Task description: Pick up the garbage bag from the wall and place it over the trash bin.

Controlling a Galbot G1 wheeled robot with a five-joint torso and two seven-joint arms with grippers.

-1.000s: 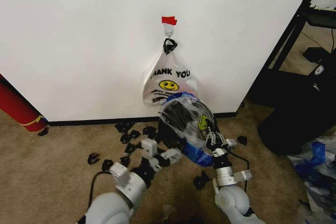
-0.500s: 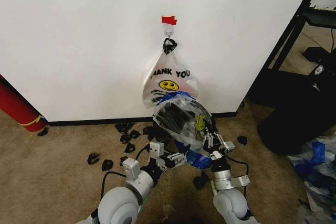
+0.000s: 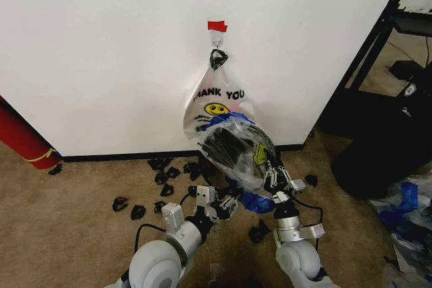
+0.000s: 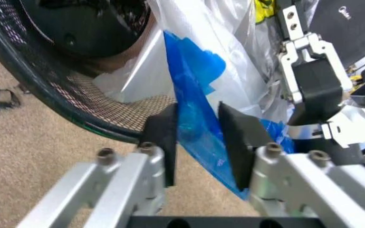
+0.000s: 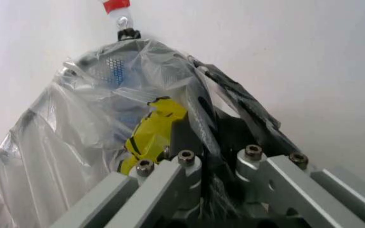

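One legible inscription: "THANK YOU" in black capitals, arched above a yellow smiley face, on the white bag [image 3: 217, 106] hanging from the wall hook [image 3: 217, 42]. Black print on the garbage bag [image 3: 236, 150] is not readable.

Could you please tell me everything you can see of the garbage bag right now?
The garbage bag is thin, see-through plastic with blue edges and a yellow print. It is draped over the black mesh trash bin below the wall hook. The left gripper is closing on its blue edge; the right gripper grips its other side.
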